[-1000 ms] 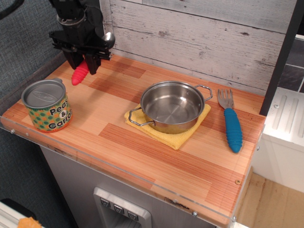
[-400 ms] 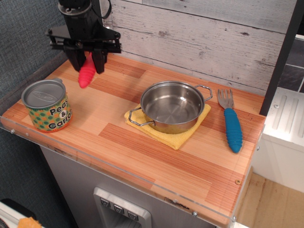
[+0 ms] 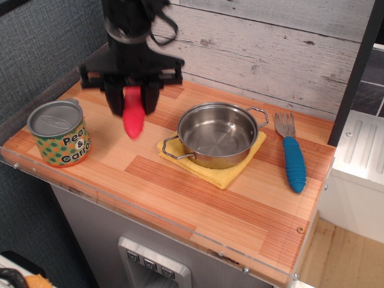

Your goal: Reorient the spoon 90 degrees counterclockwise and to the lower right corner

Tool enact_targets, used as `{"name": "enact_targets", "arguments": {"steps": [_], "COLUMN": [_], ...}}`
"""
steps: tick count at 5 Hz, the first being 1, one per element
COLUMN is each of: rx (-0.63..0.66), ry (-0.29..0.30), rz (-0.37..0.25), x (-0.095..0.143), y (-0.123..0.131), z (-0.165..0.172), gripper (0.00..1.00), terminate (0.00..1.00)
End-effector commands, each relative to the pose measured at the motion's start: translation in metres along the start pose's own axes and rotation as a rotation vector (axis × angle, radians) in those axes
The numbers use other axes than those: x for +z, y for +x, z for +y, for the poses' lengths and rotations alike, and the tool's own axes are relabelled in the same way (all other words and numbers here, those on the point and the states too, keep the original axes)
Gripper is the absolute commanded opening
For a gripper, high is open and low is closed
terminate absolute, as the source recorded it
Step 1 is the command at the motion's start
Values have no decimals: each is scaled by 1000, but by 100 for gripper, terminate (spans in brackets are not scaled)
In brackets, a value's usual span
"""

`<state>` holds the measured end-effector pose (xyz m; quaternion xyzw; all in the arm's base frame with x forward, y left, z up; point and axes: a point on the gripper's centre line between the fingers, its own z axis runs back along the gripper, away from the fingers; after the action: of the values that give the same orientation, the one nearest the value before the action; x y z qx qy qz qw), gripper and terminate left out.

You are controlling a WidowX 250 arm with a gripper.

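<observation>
Observation.image: hand (image 3: 132, 96) clamped on spoon (image 3: 132, 117)

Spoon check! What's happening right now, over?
Hand shut on spoon, red handle hanging down above counter. Lower right corner not reached. Pot sits between.

Black arm, black end effector (image 3: 132, 96) with wide crossbar, looping black cables.

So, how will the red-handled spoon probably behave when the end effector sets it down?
The spoon looks stiff, hanging handle-down from the end effector without bending. Its thick tapered handle seems round, so it may roll slightly on the countertop. The ribs probably help against slipping.
</observation>
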<state>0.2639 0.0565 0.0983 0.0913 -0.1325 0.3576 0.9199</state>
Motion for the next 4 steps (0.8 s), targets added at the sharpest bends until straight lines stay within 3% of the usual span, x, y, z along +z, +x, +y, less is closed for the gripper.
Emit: {"name": "enact_targets", "arguments": {"steps": [1,2,3,4], "rx": [413,671,803,863], "ry": [54,-14,-37,-69], "rz": [-69,46,156,175], "x": [17,16,11,6], "y": [-29,-47,-66,-82], "z": [-23,-31,-43,-56], "gripper": [0,0,0,0], "terminate": [0,0,0,0]}}
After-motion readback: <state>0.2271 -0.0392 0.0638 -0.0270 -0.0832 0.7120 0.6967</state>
